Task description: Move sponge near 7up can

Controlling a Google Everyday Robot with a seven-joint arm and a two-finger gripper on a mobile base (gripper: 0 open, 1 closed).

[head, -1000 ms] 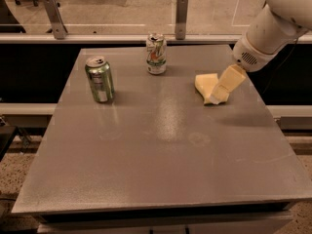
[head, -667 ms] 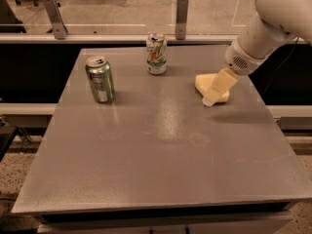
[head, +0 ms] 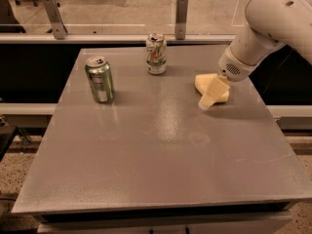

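Task not done: sponge [head: 203, 82] sits at table's [head: 161, 150] 2 o'clock, apart from 7up can [head: 156, 54] at 12 o'clock. Gripper [head: 208, 100] low over sponge's front edge, seemingly touching it; whether open or closed, cannot tell. Left to do: take sponge toward 10 o'clock until beside 7up can. Green can [head: 100, 79] at table's 10 o'clock, well off that path. Nothing stands between sponge and 7up can.
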